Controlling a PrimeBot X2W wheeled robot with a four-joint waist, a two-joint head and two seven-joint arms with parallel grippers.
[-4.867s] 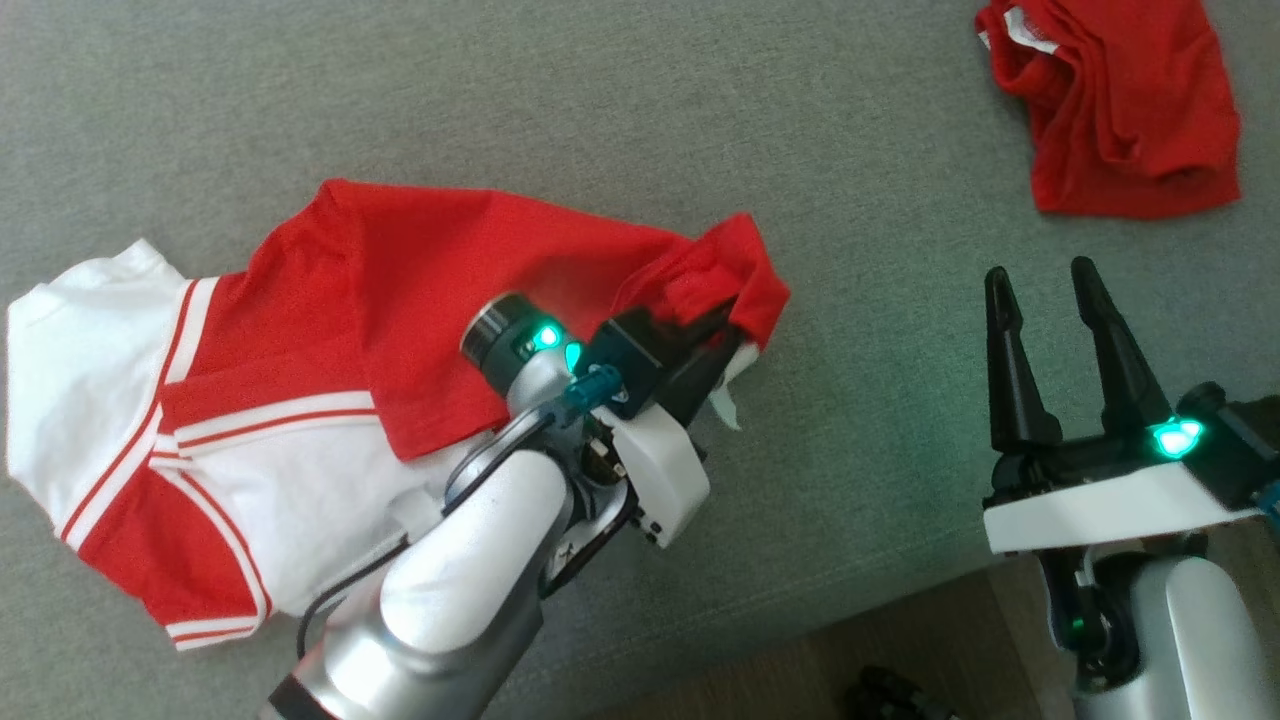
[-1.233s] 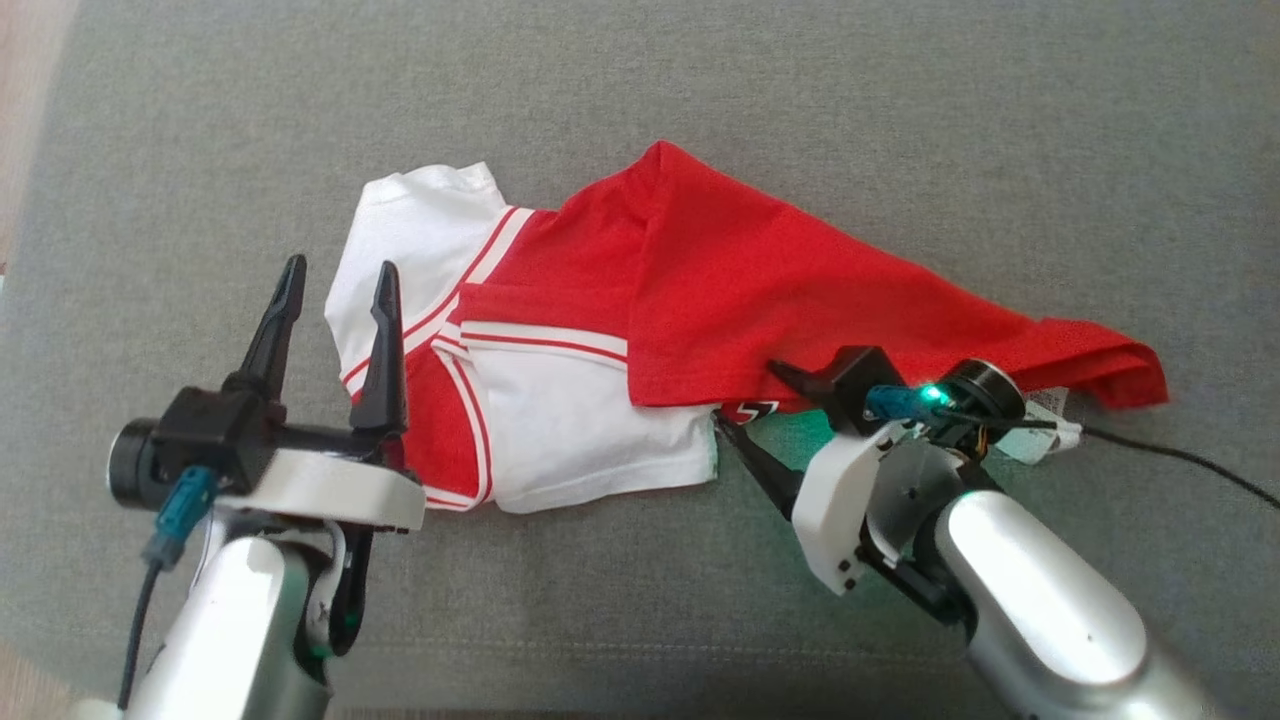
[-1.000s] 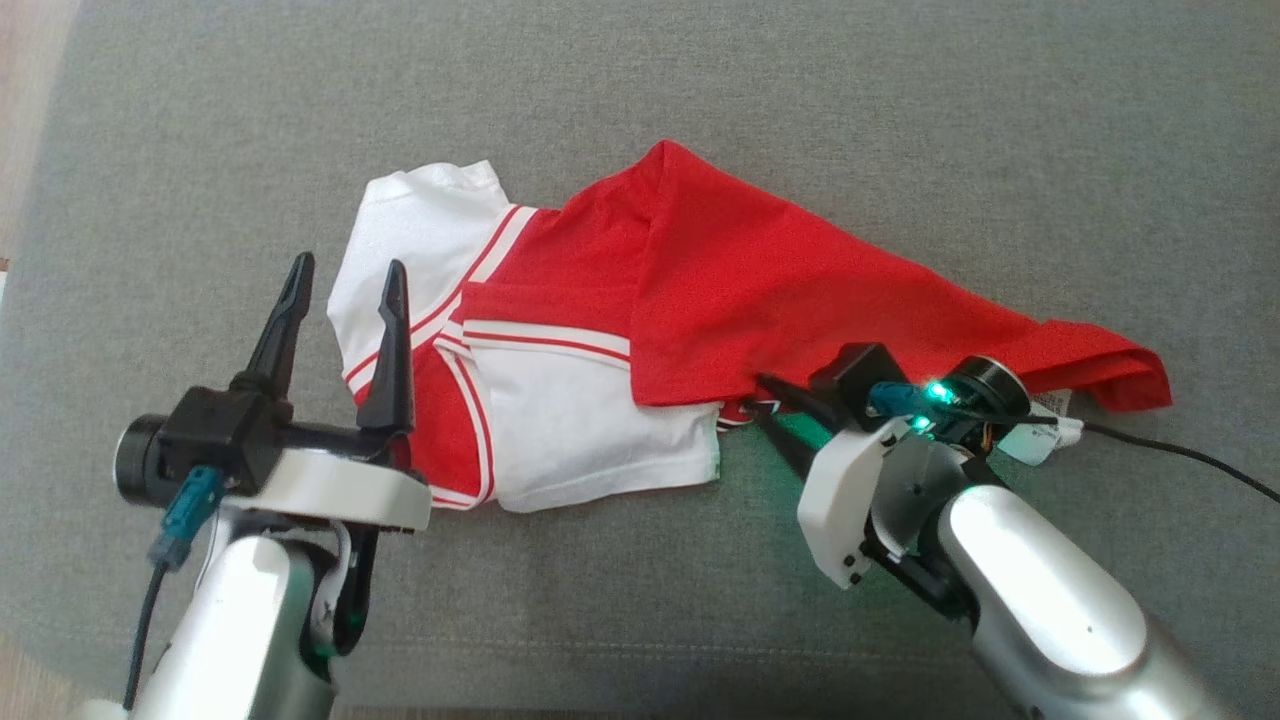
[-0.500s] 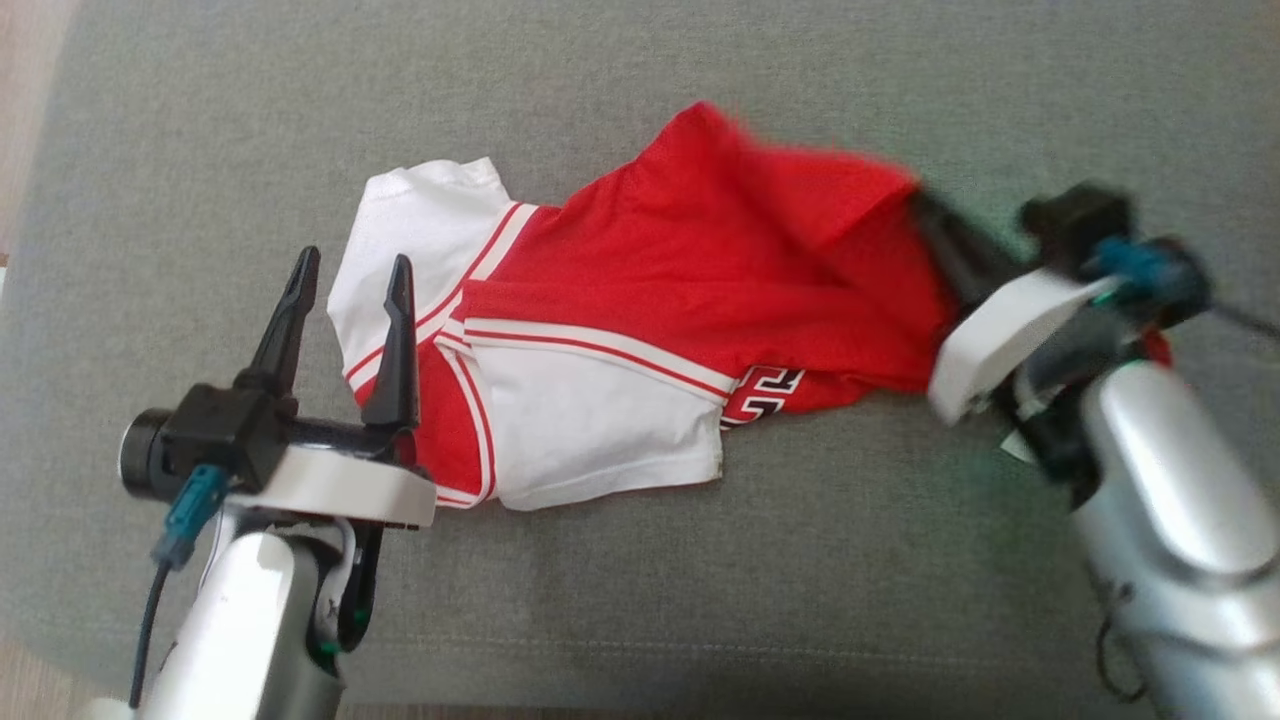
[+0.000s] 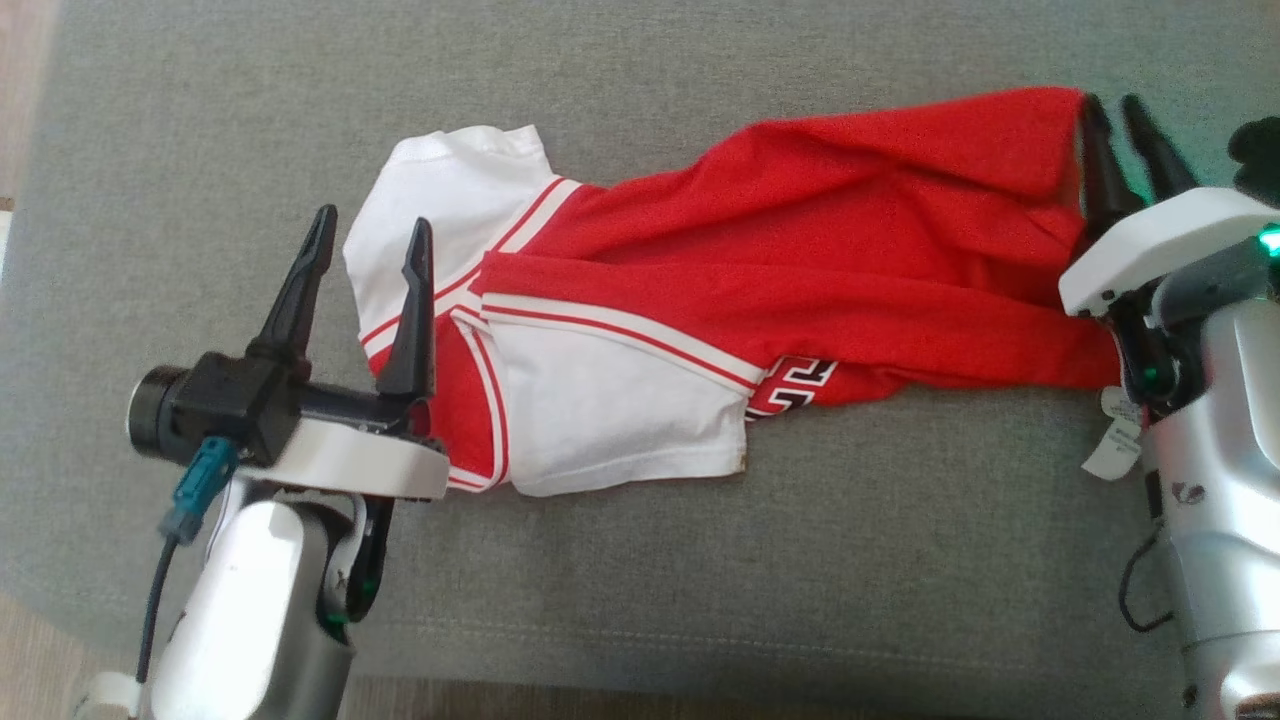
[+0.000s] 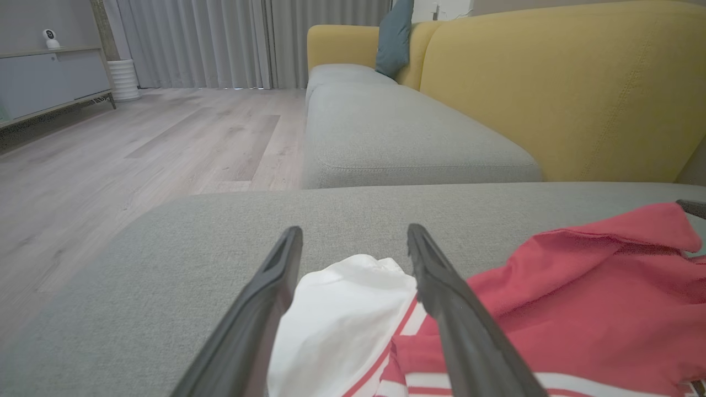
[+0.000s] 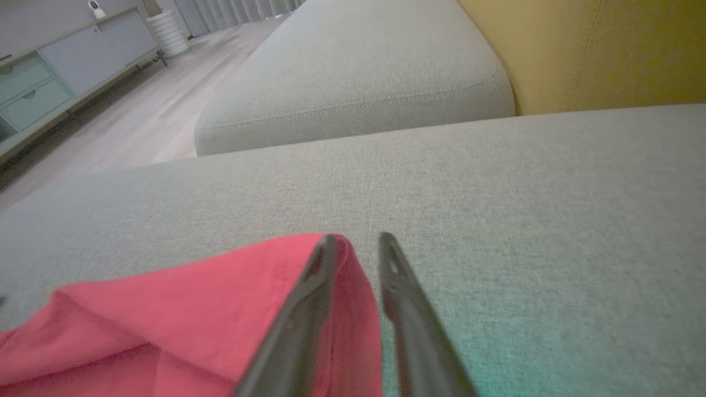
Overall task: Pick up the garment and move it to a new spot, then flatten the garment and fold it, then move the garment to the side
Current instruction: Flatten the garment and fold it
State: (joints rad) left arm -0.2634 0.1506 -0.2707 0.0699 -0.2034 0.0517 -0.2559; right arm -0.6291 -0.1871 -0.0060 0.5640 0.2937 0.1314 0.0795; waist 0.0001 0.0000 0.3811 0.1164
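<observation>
The garment [image 5: 800, 250], a red and white jersey, lies stretched sideways on the grey sofa cushion [image 5: 640, 560]. Its white sleeve end is on the left and its red hem on the right. My left gripper [image 5: 372, 222] hovers open at the white sleeve, and the left wrist view has that sleeve [image 6: 342, 309] showing between its spread fingers [image 6: 354, 230]. My right gripper [image 5: 1112, 102] is at the hem's far right corner. In the right wrist view its fingers [image 7: 357, 238] stand slightly apart, with the red cloth [image 7: 193, 309] draped over the left finger and lying in the gap.
A white label [image 5: 1110, 450] hangs from the hem beside my right arm. The yellow backrest [image 6: 551, 82] rises beyond the cushion, and a second grey seat [image 6: 386, 132] lies further on. Wooden floor [image 6: 138, 138] is off the cushion's left and front edges.
My right gripper has swung right with the red hem, drawing the garment out longer, and its fingers have parted. The left arm has moved sideways and opened its gripper.
</observation>
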